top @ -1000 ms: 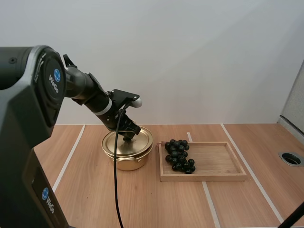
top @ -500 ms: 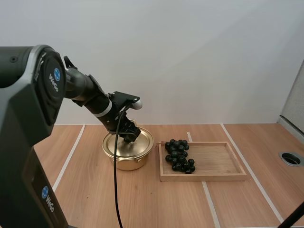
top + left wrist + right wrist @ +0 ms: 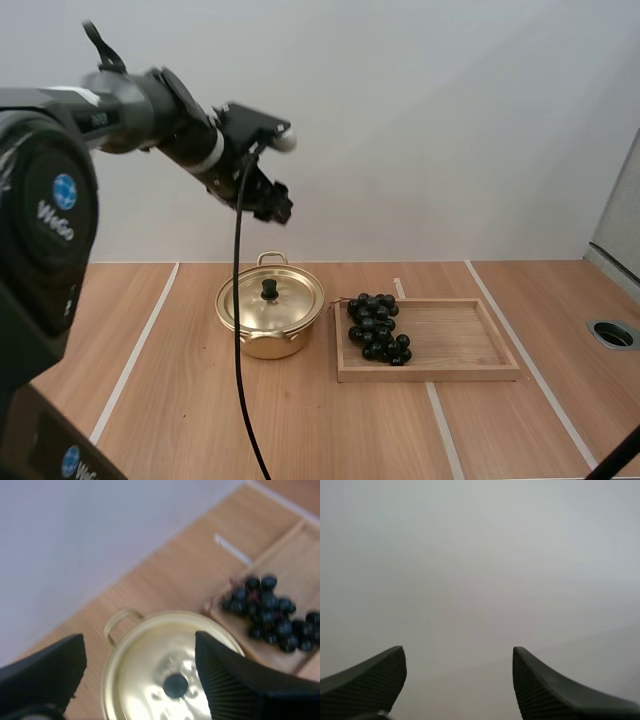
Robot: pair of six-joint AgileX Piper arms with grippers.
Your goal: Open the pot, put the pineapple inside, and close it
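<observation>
A gold pot stands on the table with its lid on, the black knob free. My left gripper hangs high above the pot, open and holding nothing. In the left wrist view its fingers stand wide apart around the left gripper's gap, with the pot lid and its knob far below. A bunch of dark grapes lies at the left end of the wooden tray, right of the pot. The grapes also show beside the pot. My right gripper is open, facing a blank wall.
White tape lines run across the wooden table. A round metal hole sits at the far right, beside a grey panel at the table's edge. The right part of the tray is bare.
My left gripper let go of the lid knob, opened wide and rose well above the pot. The lid stays on the pot.
</observation>
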